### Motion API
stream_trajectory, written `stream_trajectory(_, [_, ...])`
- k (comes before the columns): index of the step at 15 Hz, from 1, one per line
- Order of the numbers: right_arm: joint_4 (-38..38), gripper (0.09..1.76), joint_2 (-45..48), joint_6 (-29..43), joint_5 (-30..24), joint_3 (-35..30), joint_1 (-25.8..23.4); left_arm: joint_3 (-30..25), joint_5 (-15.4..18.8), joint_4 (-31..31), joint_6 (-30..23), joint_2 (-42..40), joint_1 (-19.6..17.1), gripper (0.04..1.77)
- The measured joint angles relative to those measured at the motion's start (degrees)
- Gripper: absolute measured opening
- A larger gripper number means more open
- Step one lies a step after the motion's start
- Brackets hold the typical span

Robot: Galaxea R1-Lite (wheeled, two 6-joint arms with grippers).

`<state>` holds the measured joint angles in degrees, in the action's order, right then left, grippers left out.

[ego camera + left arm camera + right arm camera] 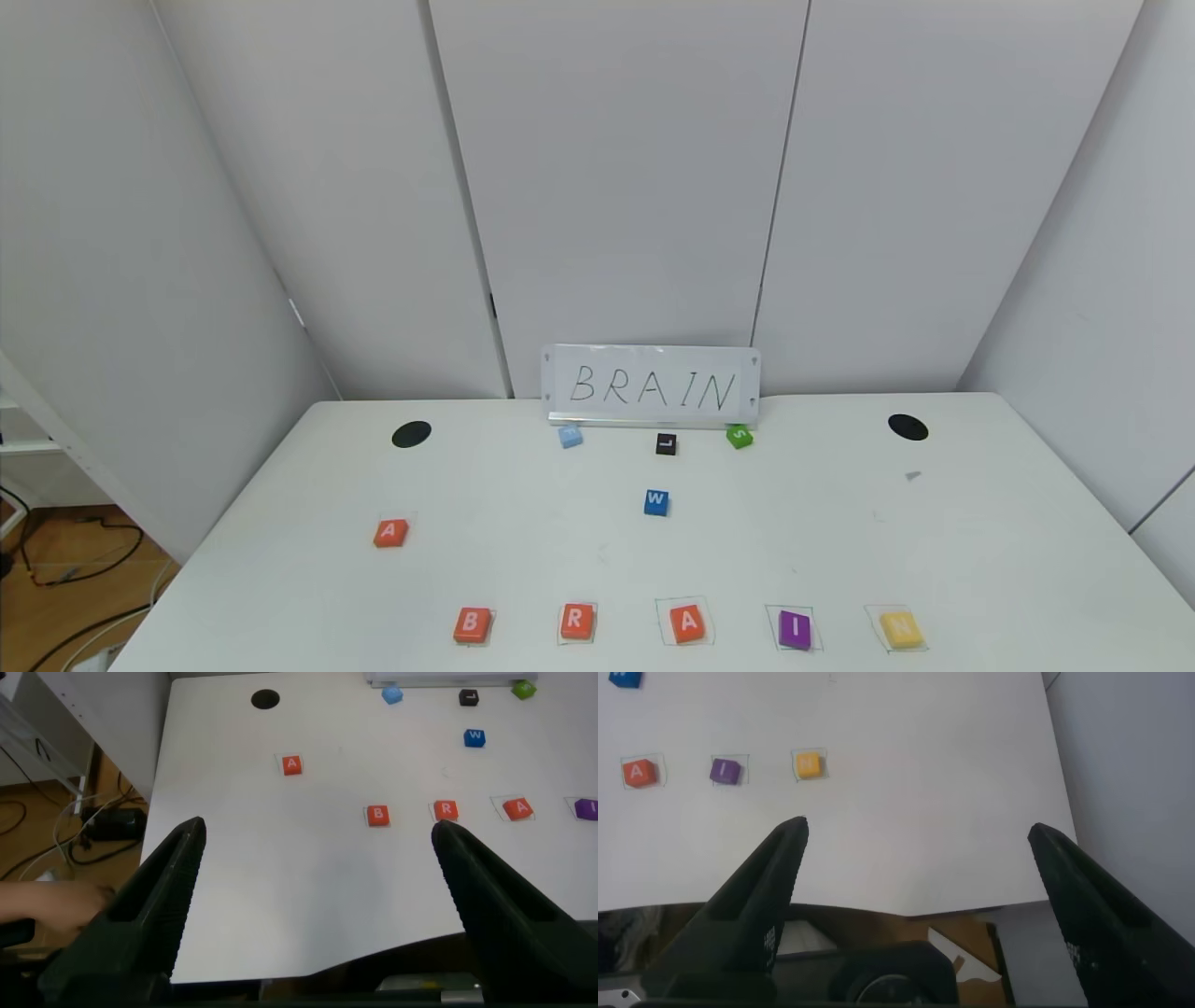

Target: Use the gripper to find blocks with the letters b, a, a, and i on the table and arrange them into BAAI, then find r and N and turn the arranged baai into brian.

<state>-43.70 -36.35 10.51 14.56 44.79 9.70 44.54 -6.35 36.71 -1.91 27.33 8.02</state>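
Note:
On the white table (980, 560), a front row reads orange B (472, 624), orange R (577, 621), orange A (688, 623), purple I (794, 629), yellow N (901, 630). The second orange A (391, 533) lies apart at the left. The left wrist view shows A (292, 764), B (377, 815), R (446, 810), A (517, 808) and I (587, 808). The right wrist view shows A (637, 772), I (726, 770) and N (809, 763). My left gripper (318, 873) and right gripper (917, 868) are open and empty, held back over the table's near edge, out of the head view.
A blue W block (655, 502), black L block (666, 443), light-blue block (570, 436) and green S block (739, 436) lie toward the back. A sign reading BRAIN (651, 386) stands at the far edge. Two black holes (412, 434) flank it.

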Motion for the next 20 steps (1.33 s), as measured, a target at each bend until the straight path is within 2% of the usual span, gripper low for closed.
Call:
stream_trajectory(4, [-6.4, 1.7, 9.4, -0.1, -0.1, -0.7, -3.1, 0.5, 4.0, 6.6, 2.9, -8.8, -5.0, 1.72])
stream_trajectory(7, [-7.4, 1.7, 15.8, -0.3, -0.7, -3.0, -7.4, 0.6, 8.1, 11.3, 3.6, -14.1, -8.2, 1.72])
stream_trajectory(10, [-7.8, 1.7, 22.1, -0.4, -1.8, -6.3, -8.9, -0.8, 8.5, 13.9, 3.7, -19.1, -8.5, 1.72])
stream_trajectory(14, [-7.8, 1.7, 30.6, -1.1, -3.4, -10.6, -9.5, -6.0, 8.2, 16.8, 2.9, -25.4, -8.1, 1.72])
stream_trajectory(17, [-6.1, 1.7, 34.8, -2.0, -4.5, -12.1, -9.7, -7.4, 8.2, 14.6, 2.9, -26.9, -8.1, 1.72])
stream_trajectory(19, [0.5, 1.7, 35.8, -2.9, -5.6, -13.0, -9.8, -8.6, 8.2, 8.9, 2.8, -27.3, -8.1, 1.72])
stream_trajectory(20, [6.6, 1.7, 36.1, -3.7, -6.3, -14.5, -9.8, -9.9, 8.1, 5.0, 2.9, -27.3, -8.1, 1.72])
